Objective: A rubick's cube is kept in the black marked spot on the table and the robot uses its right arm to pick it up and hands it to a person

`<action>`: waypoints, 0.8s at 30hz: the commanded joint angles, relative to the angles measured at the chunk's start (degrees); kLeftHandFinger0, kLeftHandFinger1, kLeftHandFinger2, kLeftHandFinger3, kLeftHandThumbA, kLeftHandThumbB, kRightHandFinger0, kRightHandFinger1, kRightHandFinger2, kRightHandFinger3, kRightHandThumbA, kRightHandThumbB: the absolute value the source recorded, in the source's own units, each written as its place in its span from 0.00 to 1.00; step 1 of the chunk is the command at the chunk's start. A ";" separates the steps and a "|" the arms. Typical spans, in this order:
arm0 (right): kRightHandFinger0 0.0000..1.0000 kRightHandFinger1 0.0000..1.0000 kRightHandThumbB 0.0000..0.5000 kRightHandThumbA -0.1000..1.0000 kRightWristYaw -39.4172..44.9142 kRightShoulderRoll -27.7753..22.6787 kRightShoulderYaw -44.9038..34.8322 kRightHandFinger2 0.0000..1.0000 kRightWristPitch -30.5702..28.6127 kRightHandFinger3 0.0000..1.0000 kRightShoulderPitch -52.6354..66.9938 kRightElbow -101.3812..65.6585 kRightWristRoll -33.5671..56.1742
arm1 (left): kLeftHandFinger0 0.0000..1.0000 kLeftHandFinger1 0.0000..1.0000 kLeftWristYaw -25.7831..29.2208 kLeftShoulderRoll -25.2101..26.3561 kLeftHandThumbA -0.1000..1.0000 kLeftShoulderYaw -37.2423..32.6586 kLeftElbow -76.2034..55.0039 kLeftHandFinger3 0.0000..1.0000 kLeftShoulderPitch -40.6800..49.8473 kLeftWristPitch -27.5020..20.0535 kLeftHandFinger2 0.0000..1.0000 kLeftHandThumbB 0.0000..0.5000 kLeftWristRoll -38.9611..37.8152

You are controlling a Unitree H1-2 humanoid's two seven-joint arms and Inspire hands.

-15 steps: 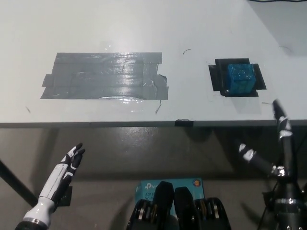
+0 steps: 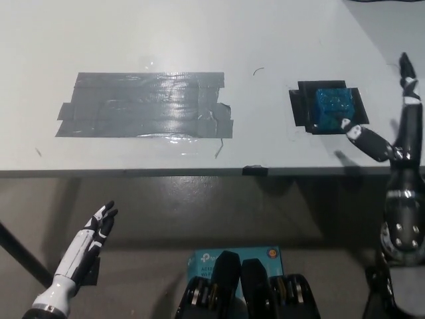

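A blue cube [image 2: 333,109] sits on a black tape patch [image 2: 302,106] at the right of the white table [image 2: 199,40]. My black right hand [image 2: 392,126] is raised over the table's right front corner, open, with one finger reaching toward the cube's near right corner and another pointing up along the right edge. It holds nothing and stands just right of the cube. My white left hand [image 2: 89,242] rests low at the lower left, below the table edge, open with fingers stretched out.
A large patch of grey tape [image 2: 146,106] covers the table's middle left. The table's front edge [image 2: 199,171] runs across the picture, with a small black clip [image 2: 255,170] on it. Dark floor lies below.
My right hand has risen from below the table edge up to the cube's right side. The left hand has hardly moved, and the cube stays in place.
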 commanded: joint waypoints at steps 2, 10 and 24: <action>1.00 1.00 0.78 0.95 -2.06 -1.48 0.04 1.00 3.14 1.00 -6.15 6.17 -0.59 | 1.00 1.00 -0.48 0.83 1.00 0.14 -1.31 1.00 -1.12 -1.75 1.00 0.43 0.59; 1.00 1.00 0.85 0.90 -2.85 -1.68 0.64 1.00 0.99 1.00 -11.53 19.57 0.93 | 1.00 1.00 -0.43 1.16 1.00 0.11 -0.94 1.00 -1.52 -2.53 1.00 0.48 1.17; 1.00 1.00 0.86 0.89 -4.00 -1.93 2.38 1.00 -0.69 1.00 -15.73 29.43 1.13 | 1.00 1.00 -0.94 1.24 1.00 -0.02 -2.01 1.00 -2.41 -1.29 1.00 0.42 1.20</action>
